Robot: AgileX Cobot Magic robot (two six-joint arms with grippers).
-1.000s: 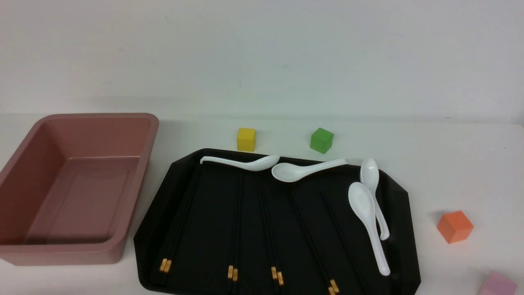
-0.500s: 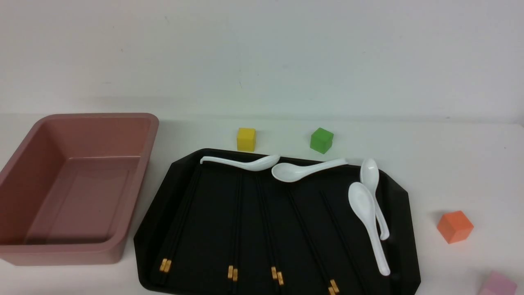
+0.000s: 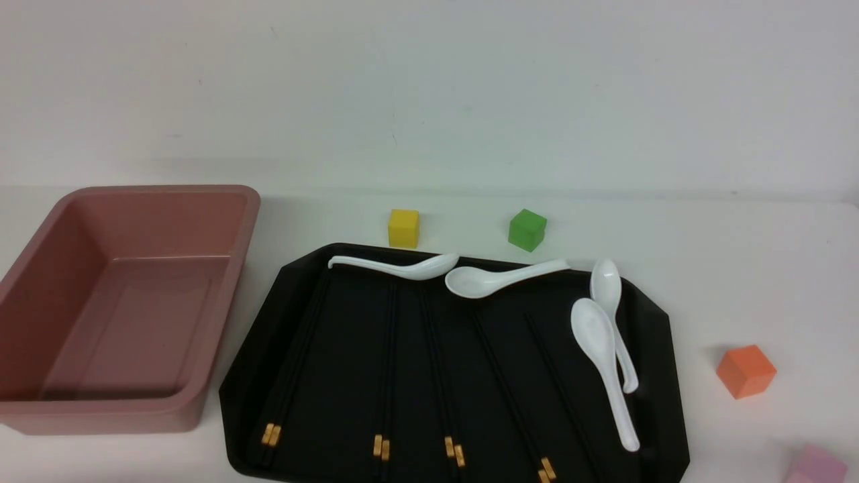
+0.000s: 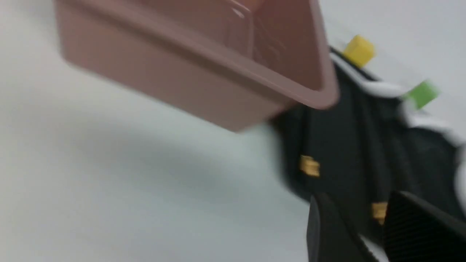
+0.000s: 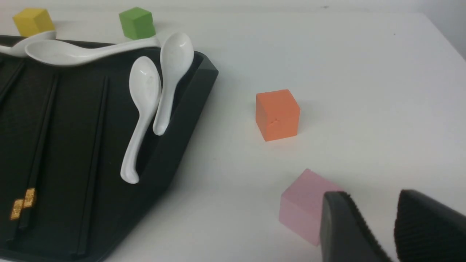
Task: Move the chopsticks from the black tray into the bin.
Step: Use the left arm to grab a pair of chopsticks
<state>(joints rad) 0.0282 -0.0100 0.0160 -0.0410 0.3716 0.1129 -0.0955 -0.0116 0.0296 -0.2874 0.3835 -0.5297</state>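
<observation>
Left wrist view (blurred): the left gripper (image 4: pixel 358 207) has its jaws slightly apart, gripping nothing. The gold-banded ends of the chopsticks (image 4: pixel 309 166) lie just ahead of them.

Right wrist view: the right gripper (image 5: pixel 375 207) has its jaws slightly apart, gripping nothing, just beside a pink cube (image 5: pixel 304 202). The chopsticks lie well apart from them, across the black tray (image 5: pixel 174 120).

Only the wrist views show the jaws; only the front view shows the whole layout. There the bin (image 3: pixel 168 192) stands at 9 o'clock of the tray, near it but apart. The chopsticks lie in pairs on the tray, running from 12 to 6 o'clock, with the gold bands at the 6 o'clock edge. White spoons (image 3: pixel 594 335) lie along the tray's 12 and 3 o'clock rims. A yellow cube (image 3: pixel 403 228) and a green cube (image 3: pixel 527 230) stand at 12 o'clock of the tray, and an orange cube (image 3: pixel 745 371) at 3 o'clock.

The bench (image 3: pixel 738 268) is white, backed by a plain white wall (image 3: pixel 429 87).
</observation>
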